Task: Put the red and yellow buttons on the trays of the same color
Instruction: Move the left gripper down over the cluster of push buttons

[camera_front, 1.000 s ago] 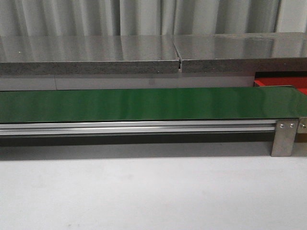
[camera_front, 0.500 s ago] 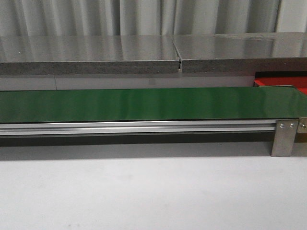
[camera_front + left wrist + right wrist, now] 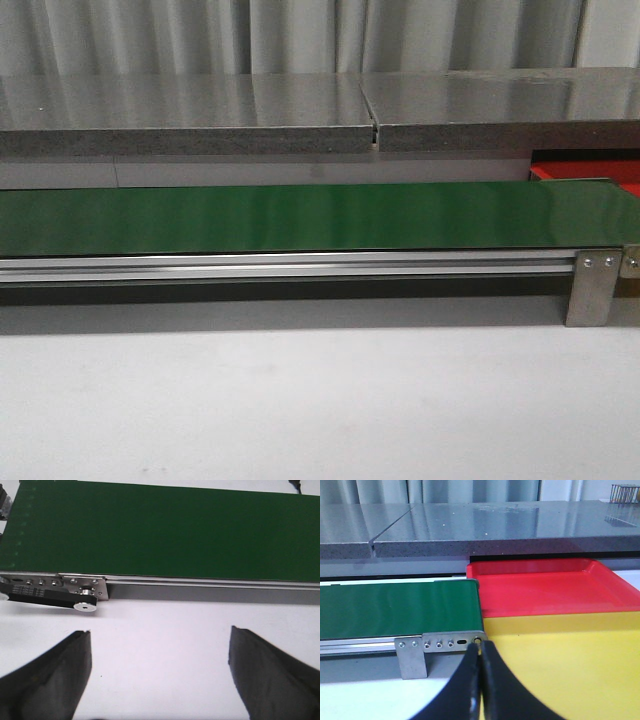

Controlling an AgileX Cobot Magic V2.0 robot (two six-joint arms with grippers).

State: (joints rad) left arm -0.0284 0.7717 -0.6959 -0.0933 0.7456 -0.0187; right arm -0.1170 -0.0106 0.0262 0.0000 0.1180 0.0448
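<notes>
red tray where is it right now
The red tray sits at the right end of the green belt, behind the yellow tray; in the front view only its corner shows.

left gripper (image 3: 160,672): two dark, matte wedge-shaped fingers (image 3: 55,680), edges slightly rough. right gripper (image 3: 480,680): two smooth black curved fingers (image 3: 502,690), possibly rubber-coated, tapering to thin tips.

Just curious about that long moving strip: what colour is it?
The belt is plain dark green, clearest in the left wrist view.
</notes>
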